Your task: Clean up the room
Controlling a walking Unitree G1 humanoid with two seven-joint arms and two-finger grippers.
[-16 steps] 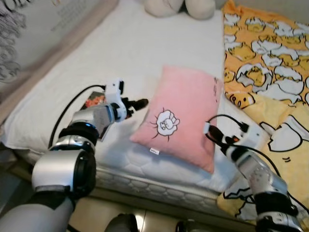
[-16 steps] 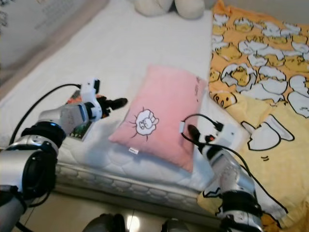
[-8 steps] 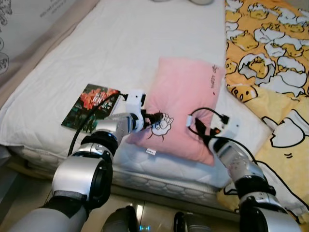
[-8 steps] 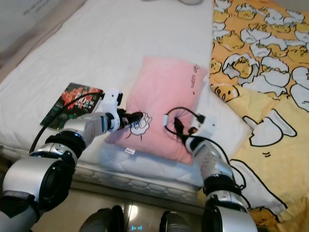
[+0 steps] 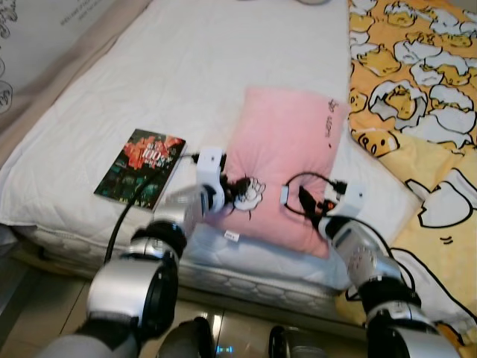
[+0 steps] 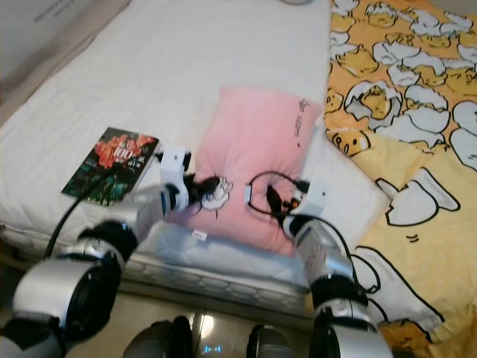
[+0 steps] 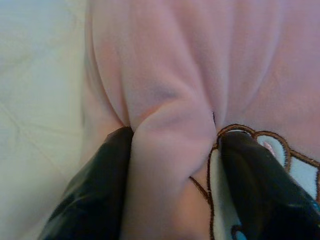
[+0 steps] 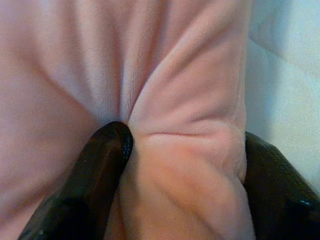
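1. A glossy dark paperback book with red cover art (image 5: 141,168) lies flat on the white quilted mattress (image 5: 171,82), near its front edge and apart from the grippers.
2. The left gripper (image 7: 172,187) pinches a fold of the soft pink plush pillow (image 5: 287,160) near its embroidered white motif (image 5: 250,192), fabric bunched between both fingers.
3. The pillow lies across the mattress middle, its near end toward the bed's front edge.
4. The right gripper (image 8: 182,182) pinches the pillow's right side edge likewise, so a two-point hold probably keeps the limp cushion level for lifting.
5. A yellow cartoon-print blanket (image 5: 417,97) covers the bed's right side.
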